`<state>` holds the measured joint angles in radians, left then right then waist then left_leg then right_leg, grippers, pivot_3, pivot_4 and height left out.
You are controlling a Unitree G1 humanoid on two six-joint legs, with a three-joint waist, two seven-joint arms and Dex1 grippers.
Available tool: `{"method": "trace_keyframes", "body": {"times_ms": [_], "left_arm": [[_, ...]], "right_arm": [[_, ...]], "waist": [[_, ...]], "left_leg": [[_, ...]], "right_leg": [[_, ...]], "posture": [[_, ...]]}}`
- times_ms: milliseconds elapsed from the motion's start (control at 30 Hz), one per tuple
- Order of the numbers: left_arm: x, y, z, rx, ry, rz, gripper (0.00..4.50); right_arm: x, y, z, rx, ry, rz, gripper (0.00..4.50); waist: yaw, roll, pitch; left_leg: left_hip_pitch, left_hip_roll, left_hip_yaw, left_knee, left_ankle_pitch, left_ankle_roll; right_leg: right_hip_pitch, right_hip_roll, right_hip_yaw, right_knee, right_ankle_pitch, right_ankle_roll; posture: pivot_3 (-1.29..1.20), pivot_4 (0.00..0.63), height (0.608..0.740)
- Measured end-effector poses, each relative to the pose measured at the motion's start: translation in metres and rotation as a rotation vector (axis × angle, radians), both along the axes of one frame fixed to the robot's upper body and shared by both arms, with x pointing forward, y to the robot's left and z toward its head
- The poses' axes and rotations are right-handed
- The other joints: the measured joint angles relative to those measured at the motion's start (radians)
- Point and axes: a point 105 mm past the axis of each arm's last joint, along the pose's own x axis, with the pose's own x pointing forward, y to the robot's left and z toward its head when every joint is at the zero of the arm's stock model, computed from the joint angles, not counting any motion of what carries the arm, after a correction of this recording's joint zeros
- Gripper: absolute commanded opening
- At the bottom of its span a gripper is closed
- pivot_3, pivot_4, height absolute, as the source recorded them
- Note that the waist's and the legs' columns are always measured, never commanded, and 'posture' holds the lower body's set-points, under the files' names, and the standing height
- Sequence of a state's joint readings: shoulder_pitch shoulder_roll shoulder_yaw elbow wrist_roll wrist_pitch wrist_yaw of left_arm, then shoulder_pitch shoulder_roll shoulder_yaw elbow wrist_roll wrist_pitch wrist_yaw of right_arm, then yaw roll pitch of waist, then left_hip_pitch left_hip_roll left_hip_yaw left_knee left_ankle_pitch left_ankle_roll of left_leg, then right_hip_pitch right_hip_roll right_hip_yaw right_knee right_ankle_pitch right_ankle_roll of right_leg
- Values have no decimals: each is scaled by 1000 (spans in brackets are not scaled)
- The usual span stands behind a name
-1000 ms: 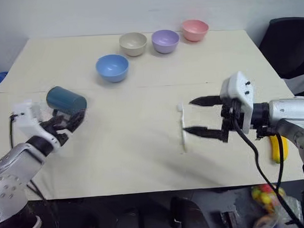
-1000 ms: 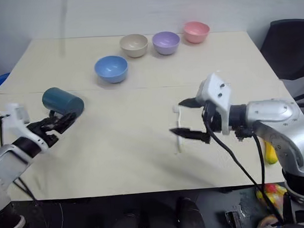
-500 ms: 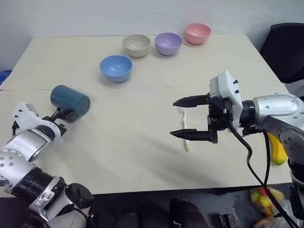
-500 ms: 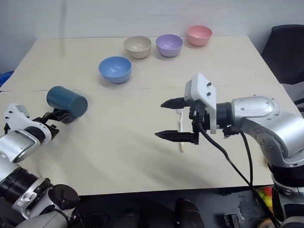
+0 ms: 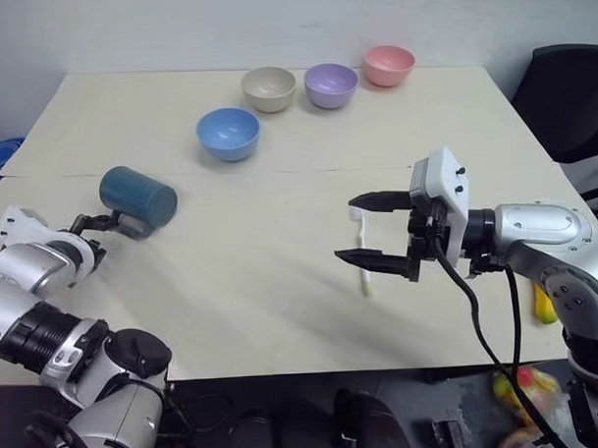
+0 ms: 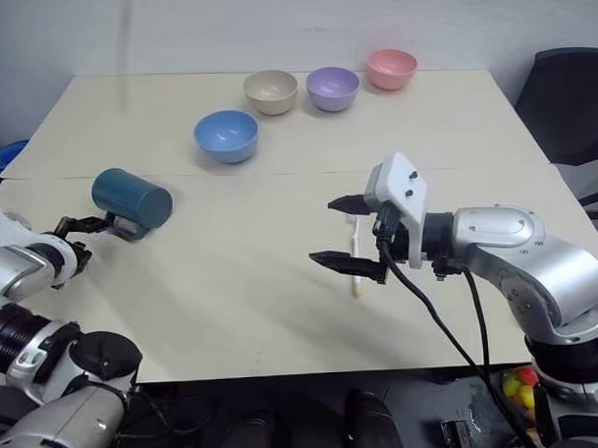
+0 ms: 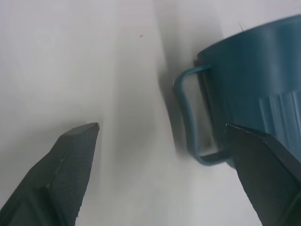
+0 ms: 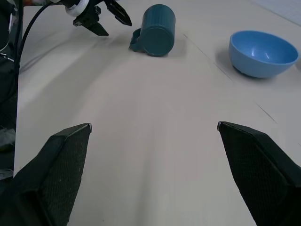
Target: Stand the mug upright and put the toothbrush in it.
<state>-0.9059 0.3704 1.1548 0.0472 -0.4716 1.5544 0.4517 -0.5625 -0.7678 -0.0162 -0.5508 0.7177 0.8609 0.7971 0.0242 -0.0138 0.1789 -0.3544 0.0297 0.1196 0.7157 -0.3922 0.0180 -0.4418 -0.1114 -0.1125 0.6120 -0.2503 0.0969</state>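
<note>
The dark teal mug (image 5: 138, 194) lies on its side at the table's left, its loop handle (image 7: 188, 117) toward the front edge. My left gripper (image 5: 96, 221) is open just in front of it, and the handle sits between the fingers, close to one of them. The white toothbrush (image 5: 365, 279) lies flat near the table's middle. My right gripper (image 5: 346, 227) hovers open over it, fingers pointing left and holding nothing. The right wrist view looks across the table to the mug (image 8: 157, 30) and my left gripper (image 8: 101, 19).
A light blue bowl (image 5: 228, 133) stands behind the mug. Beige (image 5: 269, 87), purple (image 5: 330, 84) and pink (image 5: 389, 64) bowls line the far edge. A yellow banana (image 5: 545, 304) lies behind my right arm, and a black chair (image 5: 569, 87) stands at the far right.
My left gripper has rolled and shifted left, from beneath the mug's near side to level with its handle. The right gripper has hardly moved. The camera has shifted a little.
</note>
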Motion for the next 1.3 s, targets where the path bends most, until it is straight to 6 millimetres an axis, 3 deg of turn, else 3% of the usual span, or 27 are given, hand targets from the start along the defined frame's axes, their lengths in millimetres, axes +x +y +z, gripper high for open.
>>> {"method": "trace_keyframes", "body": {"times_ms": [333,433,667,800,967,1100,1300], "left_arm": [[28,6,-5,-26,69,21,4500],[35,4,-5,-2,102,-3,3981],[47,3,-8,26,157,-26,2164],[54,-2,-9,20,161,-52,876],[59,-8,-9,19,157,-84,876],[60,-9,-10,23,163,-91,24],[62,-11,-10,9,151,-98,24]], "right_arm": [[-5,3,15,51,-37,1,4475],[-8,5,16,59,-32,9,4500],[-11,3,24,87,-58,-15,4500],[-10,2,23,99,-52,-32,4500],[-11,0,27,116,-62,-44,4500],[-12,-1,26,113,-61,-45,4500],[-12,-3,21,98,-48,-56,4500]], "waist": [[1,1,-1],[1,2,-1],[7,3,-2],[8,3,-2],[3,3,-2],[3,3,-2],[2,3,-1]], "left_leg": [[3,0,0,0,3,-3],[3,0,-2,-1,3,-3],[2,1,-3,0,4,-1],[1,1,-3,-1,4,-1],[1,0,-2,-1,4,-1],[1,0,-2,-1,4,-1],[0,1,-3,-1,4,-1]], "right_leg": [[0,-2,0,7,-1,-3],[-1,-3,1,9,-1,-3],[-1,-5,-1,9,-1,-3],[-2,-6,-1,8,-1,-3],[-2,-5,-2,7,-1,-3],[-2,-5,-2,7,-1,-3],[-2,-5,-2,7,-1,-3]], "posture": [[0,150,740],[0,150,740],[0,150,740],[0,150,740],[0,150,740],[0,150,740],[0,150,740]]}}
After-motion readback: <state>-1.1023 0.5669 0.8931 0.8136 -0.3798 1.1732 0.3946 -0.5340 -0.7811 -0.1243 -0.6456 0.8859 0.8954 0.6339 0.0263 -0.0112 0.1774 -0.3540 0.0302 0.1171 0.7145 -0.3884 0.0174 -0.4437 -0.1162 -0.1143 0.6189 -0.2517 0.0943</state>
